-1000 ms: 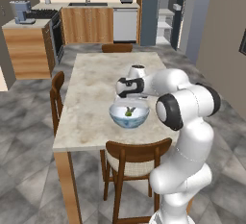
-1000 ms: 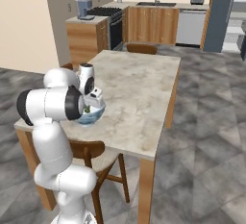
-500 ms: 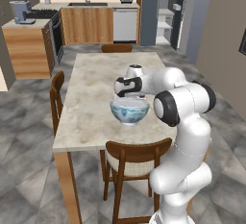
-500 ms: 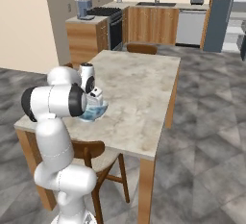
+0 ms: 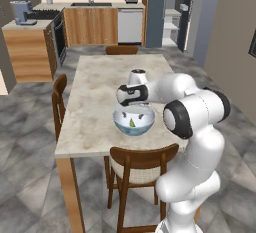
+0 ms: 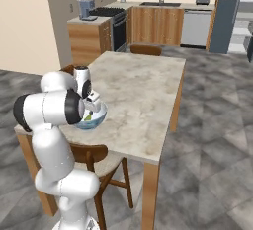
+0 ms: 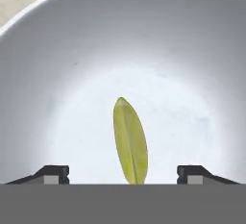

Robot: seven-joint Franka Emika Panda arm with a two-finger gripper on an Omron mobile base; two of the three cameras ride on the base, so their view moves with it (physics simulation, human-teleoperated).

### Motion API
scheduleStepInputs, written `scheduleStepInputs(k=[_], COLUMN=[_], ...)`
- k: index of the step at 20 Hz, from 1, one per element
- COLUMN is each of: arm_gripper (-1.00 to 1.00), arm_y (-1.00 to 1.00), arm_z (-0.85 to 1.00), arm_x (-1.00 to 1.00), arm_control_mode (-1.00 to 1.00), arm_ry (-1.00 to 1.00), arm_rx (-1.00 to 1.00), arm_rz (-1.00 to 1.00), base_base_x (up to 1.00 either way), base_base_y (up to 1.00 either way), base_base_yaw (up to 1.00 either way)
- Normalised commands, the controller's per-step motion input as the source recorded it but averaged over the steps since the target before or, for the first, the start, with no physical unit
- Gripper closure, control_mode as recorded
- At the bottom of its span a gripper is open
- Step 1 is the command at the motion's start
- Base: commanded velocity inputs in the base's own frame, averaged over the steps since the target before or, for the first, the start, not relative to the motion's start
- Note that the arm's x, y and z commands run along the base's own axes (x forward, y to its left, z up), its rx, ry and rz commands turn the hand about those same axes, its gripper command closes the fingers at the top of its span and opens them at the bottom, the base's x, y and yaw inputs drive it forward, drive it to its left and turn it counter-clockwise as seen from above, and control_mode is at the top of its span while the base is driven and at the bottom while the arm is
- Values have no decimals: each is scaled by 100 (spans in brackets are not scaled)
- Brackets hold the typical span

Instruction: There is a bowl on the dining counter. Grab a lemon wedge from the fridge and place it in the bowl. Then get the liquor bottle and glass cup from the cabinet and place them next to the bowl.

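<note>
The pale blue-white bowl (image 5: 118, 120) (image 6: 100, 117) (image 7: 57, 50) stands near the front edge of the dining counter (image 5: 97, 84) (image 6: 148, 91). Inside it, on the bottom, lies the yellow lemon wedge (image 5: 131, 122) (image 7: 130, 141), free of the fingers. My gripper (image 5: 132, 109) (image 6: 92, 106) (image 7: 122, 174) hangs just above the bowl, pointing down into it and open. In the hand view the two dark fingertips (image 7: 54, 172) stand wide apart on either side of the wedge without touching it. The dark grey fridge (image 5: 157, 8) (image 6: 226, 12) stands at the far end of the kitchen.
A wooden chair (image 5: 141, 163) (image 6: 91, 155) is tucked in right below the bowl. Another chair (image 5: 59, 93) stands at the counter's left side and one (image 5: 121, 50) at its far end. Base cupboards line the back wall, and a coffee machine (image 5: 21, 12) stands on the left-hand counter.
The gripper has dropped lower over the bowl and its fingers have opened. The lemon wedge has left them and now lies in the bowl.
</note>
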Motion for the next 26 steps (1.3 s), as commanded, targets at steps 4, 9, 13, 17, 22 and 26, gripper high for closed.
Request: scheduleStepInputs(k=[4, 9, 13, 17, 22, 26], arm_gripper=[-100, -100, -100, -100, -100, -100], arm_y=[1, 0, -9, -13, -26, -35], arm_z=[14, 50, 83, 89, 85, 80], arm_x=[-28, -16, -24, -25, -49, -71], arm_control_mode=[-100, -100, -100, -100, -100, -100], arm_ry=[-6, -5, -8, -9, -15, -22], arm_rx=[0, 0, 1, 6, 8, 5], arm_rz=[-7, -8, -4, 0, 0, 3], base_base_x=[0, 0, 0, 0, 0, 0], base_base_y=[0, 0, 0, 0, 0, 0], base_base_yaw=[0, 0, 0, 0, 0, 0])
